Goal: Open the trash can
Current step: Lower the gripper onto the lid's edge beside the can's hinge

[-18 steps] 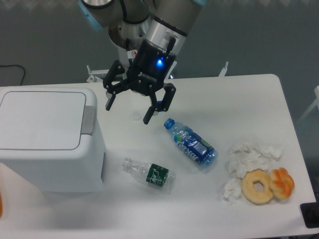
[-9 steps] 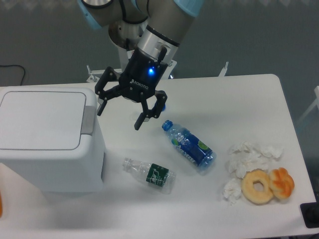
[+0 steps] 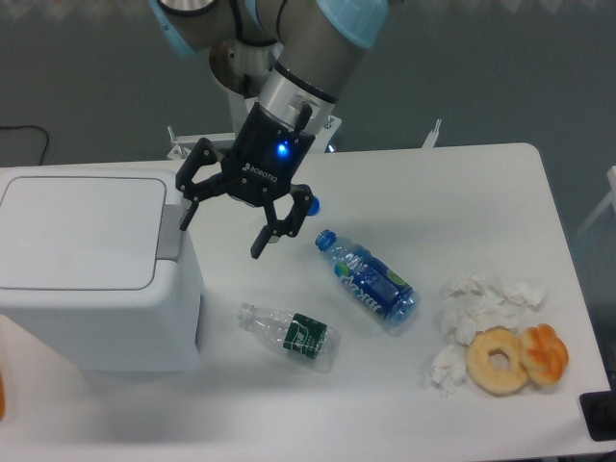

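The trash can (image 3: 96, 269) sits at the table's (image 3: 404, 192) left edge, lid closed. Just right of its grey latch tab (image 3: 171, 233), the gripper (image 3: 222, 229) hangs with its 2 fingers spread apart, holding nothing. Further right of the bin lie a clear bottle (image 3: 291, 337) and a blue bottle (image 3: 366, 280).

A white table (image 3: 462, 183) with rounded corners stands on a dark grey floor (image 3: 96, 67).
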